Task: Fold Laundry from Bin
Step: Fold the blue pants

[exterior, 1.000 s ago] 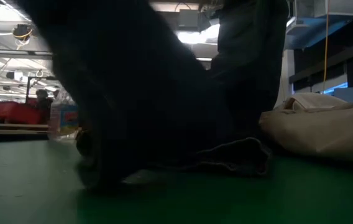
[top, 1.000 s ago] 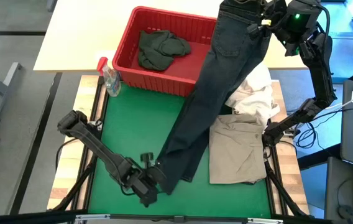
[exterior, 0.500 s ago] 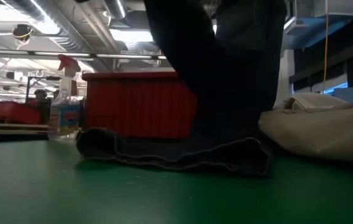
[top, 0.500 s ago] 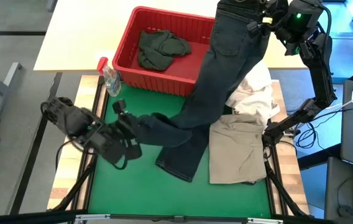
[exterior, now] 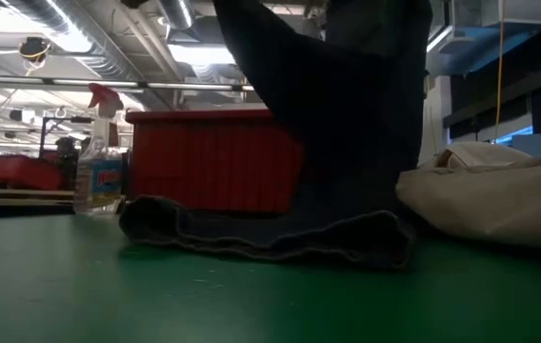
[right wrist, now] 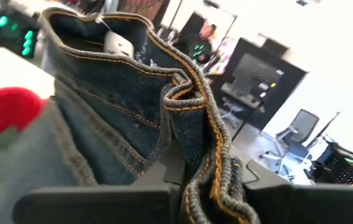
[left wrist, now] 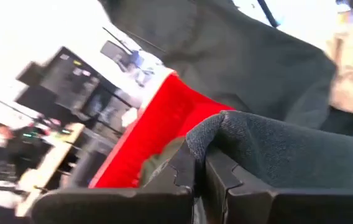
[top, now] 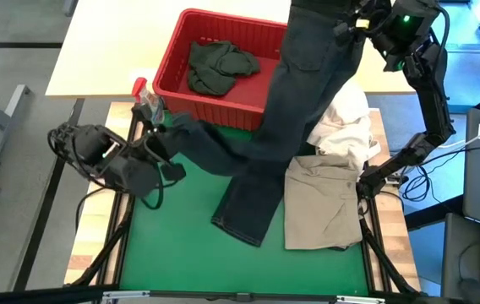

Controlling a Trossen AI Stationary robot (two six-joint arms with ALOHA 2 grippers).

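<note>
The dark jeans (top: 295, 101) hang stretched between both arms over the green surface (top: 181, 245): the waistband is lifted high beyond the far right corner of the red bin (top: 223, 67), 1 leg trails down so that its hem lies on the green mat just beside the khaki garment (top: 324, 207), and the other leg is pulled sideways toward the near left corner of the bin. The right pincer (right wrist: 195, 171) is clenched on the waistband, the orange-stitched denim edge bunched between its fingers. The left pincer (left wrist: 200, 180) is clenched on the hem of the pulled leg, the dark cloth folded over its fingertips, near the spray bottle (top: 149, 105) that stands at the bin's near left corner. Inside the bin lies 1 dark olive garment (top: 215, 66), crumpled against the far wall. A white cloth bundle (top: 346, 127) sits on the right side of the surface, touching the far edge of the khaki garment, which lies flat and roughly folded. In the low view the jeans' hem (exterior: 270, 238) rests on the green mat in front of the bin (exterior: 204, 157).
</note>
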